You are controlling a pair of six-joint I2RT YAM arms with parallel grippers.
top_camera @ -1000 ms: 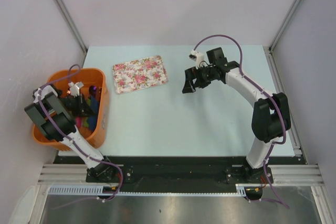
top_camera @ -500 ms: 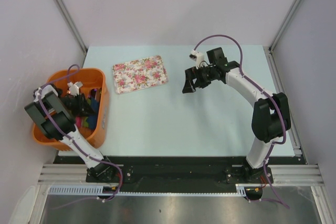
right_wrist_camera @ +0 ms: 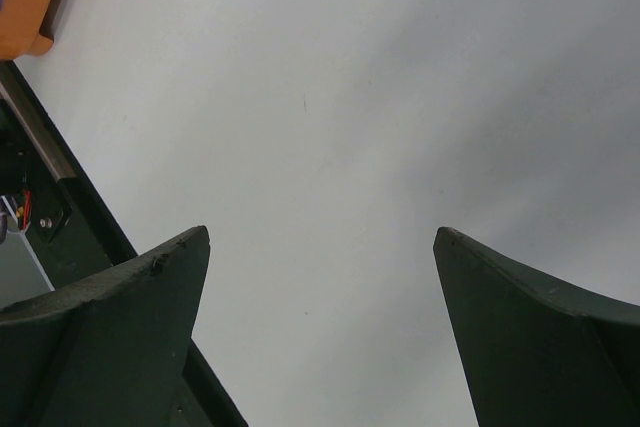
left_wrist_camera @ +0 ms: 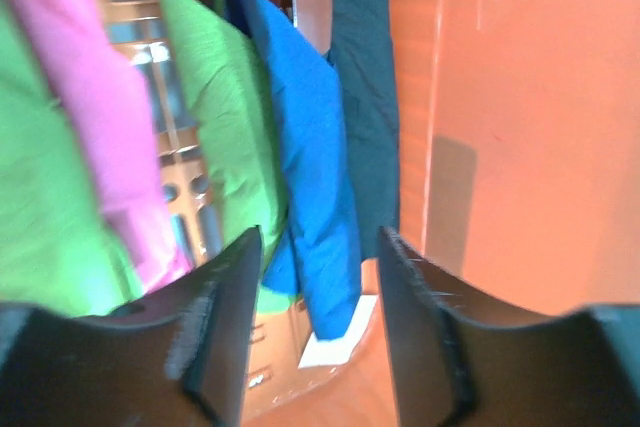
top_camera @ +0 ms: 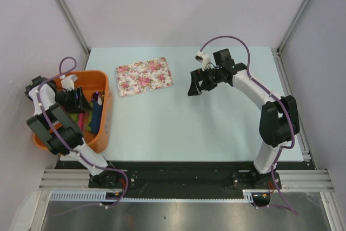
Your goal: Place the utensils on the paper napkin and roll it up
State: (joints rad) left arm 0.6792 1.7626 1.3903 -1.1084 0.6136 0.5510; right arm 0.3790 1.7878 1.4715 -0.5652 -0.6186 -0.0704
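Note:
My left gripper (top_camera: 81, 101) is inside the orange bin (top_camera: 106, 113) at the table's left edge. In the left wrist view its jaws (left_wrist_camera: 320, 242) stand open, with nothing clamped. Ahead of them a bright blue napkin roll (left_wrist_camera: 310, 167) hangs close. A dark navy paper napkin (left_wrist_camera: 365, 117) stands on edge against the orange wall. The bin's slotted orange floor shows between pink and green rolls. A purple handle (top_camera: 96, 97) pokes up in the bin. My right gripper (top_camera: 193, 88) hovers open over bare table, its jaws (right_wrist_camera: 320, 237) wide and empty.
A floral rectangular tray (top_camera: 144, 76) lies at the back left of the table. Pink (left_wrist_camera: 95, 97) and green (left_wrist_camera: 215, 107) rolls crowd the bin. The bin's orange wall (left_wrist_camera: 530, 127) is close on the left gripper's right side.
My left gripper's jaws have parted from shut to open, and the left arm has shifted up and back within the bin. The right arm has not moved.

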